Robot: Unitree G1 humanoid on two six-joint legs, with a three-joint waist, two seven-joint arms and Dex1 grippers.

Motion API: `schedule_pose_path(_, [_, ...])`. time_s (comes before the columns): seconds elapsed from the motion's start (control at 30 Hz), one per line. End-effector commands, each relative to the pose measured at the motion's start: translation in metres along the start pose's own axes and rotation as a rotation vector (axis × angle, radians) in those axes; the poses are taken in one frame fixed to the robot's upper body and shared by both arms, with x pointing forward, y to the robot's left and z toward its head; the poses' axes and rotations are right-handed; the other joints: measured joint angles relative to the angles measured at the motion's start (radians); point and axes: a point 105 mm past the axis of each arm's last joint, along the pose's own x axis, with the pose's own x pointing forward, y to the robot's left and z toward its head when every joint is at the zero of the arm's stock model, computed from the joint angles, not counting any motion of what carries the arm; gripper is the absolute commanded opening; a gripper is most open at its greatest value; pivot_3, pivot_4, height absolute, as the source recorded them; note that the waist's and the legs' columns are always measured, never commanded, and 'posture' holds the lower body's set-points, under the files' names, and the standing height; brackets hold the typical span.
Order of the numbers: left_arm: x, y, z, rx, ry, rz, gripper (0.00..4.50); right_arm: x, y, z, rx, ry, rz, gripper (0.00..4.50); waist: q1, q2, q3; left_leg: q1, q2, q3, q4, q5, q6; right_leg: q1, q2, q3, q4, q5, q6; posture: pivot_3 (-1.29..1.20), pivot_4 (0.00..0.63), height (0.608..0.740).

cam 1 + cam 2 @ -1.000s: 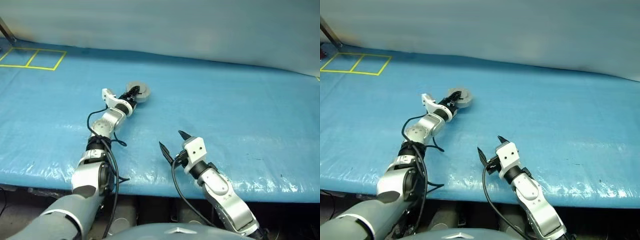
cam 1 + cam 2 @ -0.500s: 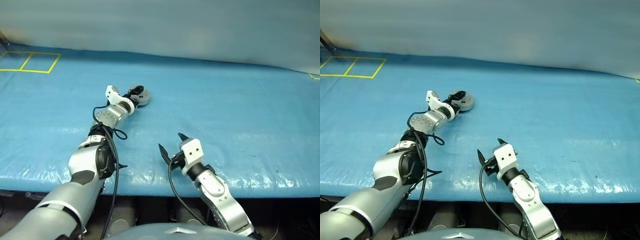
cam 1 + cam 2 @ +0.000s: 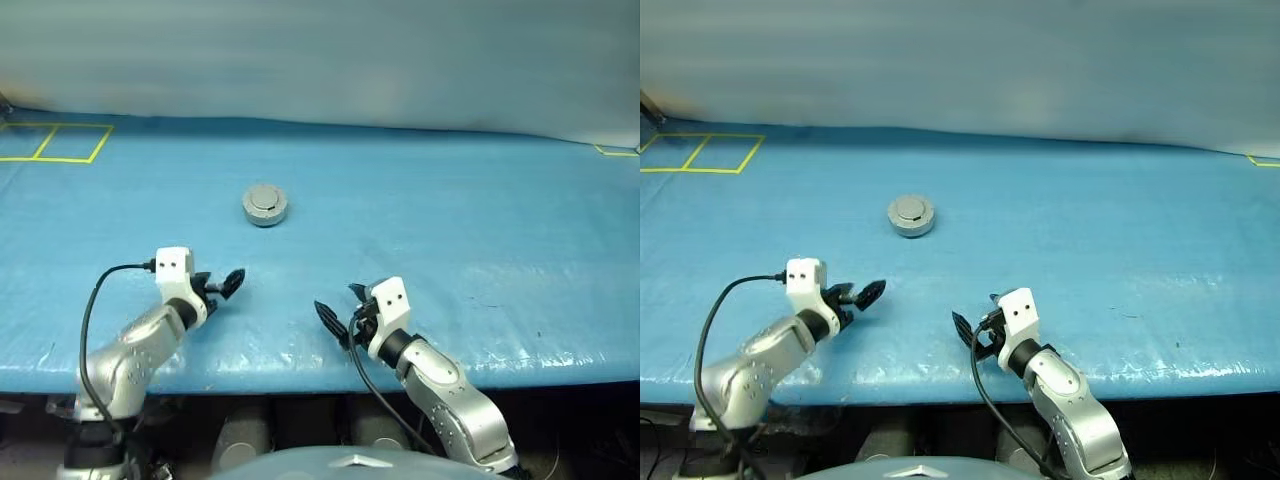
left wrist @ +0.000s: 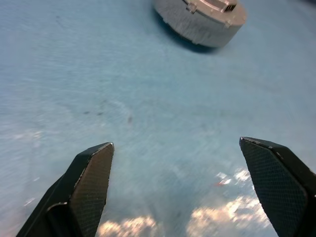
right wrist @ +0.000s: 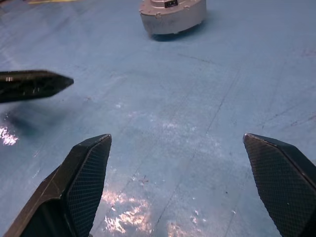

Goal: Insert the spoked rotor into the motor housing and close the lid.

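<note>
The motor housing (image 3: 265,212) is a short grey cylinder standing on the blue-covered table, left of centre. Its lid (image 3: 265,198) lies flat on top, plain grey face up. The spoked rotor is hidden. My left gripper (image 3: 862,293) hovers open and empty near the front edge, well short of the housing. From the left wrist the housing (image 4: 200,19) sits far beyond the spread fingers (image 4: 91,173). My right gripper (image 3: 340,305) is also open and empty, nearer the middle of the front edge. Its wrist view has the housing (image 5: 173,17) far ahead and a left finger (image 5: 34,84) to one side.
A blue plastic sheet (image 3: 450,220) covers the whole table, glossy near the front edge (image 3: 300,365). Yellow tape squares (image 3: 55,142) mark the far left corner, and a yellow corner mark (image 3: 615,150) sits at the far right. A pale wall stands behind.
My left arm has drawn back from the housing to the near left, its gripper opening as it let go. The housing now stands alone with the lid flat. The right gripper stayed put.
</note>
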Motion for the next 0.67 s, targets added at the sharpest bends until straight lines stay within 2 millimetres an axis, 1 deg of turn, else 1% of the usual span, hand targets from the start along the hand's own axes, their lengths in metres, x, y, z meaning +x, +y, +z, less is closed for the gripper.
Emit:
schedule_pose_path(0.03, [-0.013, -0.026, 0.012, 0.15, -0.201, -0.021, 4.46, -0.002, -0.009, 0.021, -0.075, -0.143, -0.058, 4.5, 0.012, 0.001, 0.0, -0.003, 0.0, 0.0, 0.0, 0.0, 0.0, -0.003, -0.001, 0.0, 0.0, 0.0, -0.001, 0.0, 0.15, 0.74])
schedule_pose_path(0.1, [-0.018, -0.031, 0.003, 0.122, -0.234, -0.008, 4.46, -0.003, -0.012, 0.02, -0.131, -0.159, -0.074, 4.5, 0.018, 0.0, -0.001, -0.012, 0.0, -0.001, 0.0, 0.001, 0.001, -0.01, -0.002, -0.003, -0.001, 0.0, -0.001, 0.0, 0.15, 0.74])
schedule_pose_path(0.17, [-0.021, -0.034, 0.003, 0.148, -0.294, 0.0, 4.46, -0.003, -0.016, 0.017, -0.184, -0.157, -0.095, 4.5, 0.022, 0.0, -0.001, -0.018, 0.0, 0.0, 0.0, 0.002, 0.003, -0.016, -0.002, -0.003, -0.002, 0.0, -0.001, 0.0, 0.15, 0.74])
schedule_pose_path(0.2, [-0.02, -0.034, 0.005, 0.157, -0.324, 0.01, 4.46, -0.001, -0.019, 0.017, -0.185, -0.157, -0.114, 4.5, 0.023, 0.0, -0.001, -0.021, -0.001, 0.0, 0.001, 0.004, 0.008, -0.019, -0.002, -0.003, -0.001, 0.0, -0.001, 0.0, 0.15, 0.74])
schedule_pose_path(0.23, [-0.02, -0.033, 0.007, 0.15, -0.341, 0.016, 4.46, 0.0, -0.023, 0.017, -0.19, -0.16, -0.129, 4.5, 0.023, 0.0, -0.001, -0.022, -0.001, 0.0, 0.001, 0.005, 0.008, -0.02, -0.002, -0.003, -0.001, 0.0, -0.001, 0.0, 0.15, 0.74])
schedule_pose_path(0.33, [-0.021, -0.03, 0.012, 0.124, -0.391, -0.015, 4.46, 0.001, -0.026, 0.017, -0.198, -0.164, -0.142, 4.5, 0.023, 0.0, 0.0, -0.022, 0.0, 0.0, 0.002, 0.005, 0.009, -0.02, 0.001, -0.004, -0.001, 0.0, -0.001, 0.0, 0.15, 0.74])
schedule_pose_path(0.37, [-0.021, -0.026, 0.013, 0.119, -0.399, -0.008, 4.46, 0.0, -0.027, 0.017, -0.181, -0.166, -0.143, 4.5, 0.022, 0.0, 0.0, -0.022, 0.0, 0.0, 0.002, 0.005, 0.009, -0.02, 0.002, -0.005, -0.001, 0.0, -0.001, 0.0, 0.15, 0.74])
schedule_pose_path(0.5, [-0.019, -0.014, 0.014, 0.183, -0.408, 0.015, 4.46, 0.0, -0.03, 0.016, -0.156, -0.169, -0.159, 4.5, 0.02, 0.0, 0.0, -0.022, 0.001, 0.001, 0.003, 0.005, 0.01, -0.019, 0.009, -0.006, -0.001, 0.0, 0.0, 0.0, 0.15, 0.74])
schedule_pose_path(0.57, [-0.019, -0.008, 0.015, 0.162, -0.42, 0.041, 4.46, 0.0, -0.03, 0.016, -0.172, -0.17, -0.158, 4.5, 0.02, 0.0, 0.0, -0.022, 0.001, 0.001, 0.003, 0.005, 0.011, -0.018, 0.01, -0.006, -0.001, 0.001, 0.001, 0.0, 0.15, 0.74])
schedule_pose_path(0.67, [-0.019, -0.007, 0.017, 0.139, -0.435, 0.05, 4.46, 0.0, -0.029, 0.016, -0.178, -0.174, -0.161, 4.5, 0.019, 0.0, 0.0, -0.022, 0.001, 0.001, 0.004, 0.005, 0.011, -0.018, 0.01, -0.004, -0.001, 0.001, 0.002, 0.0, 0.15, 0.74])
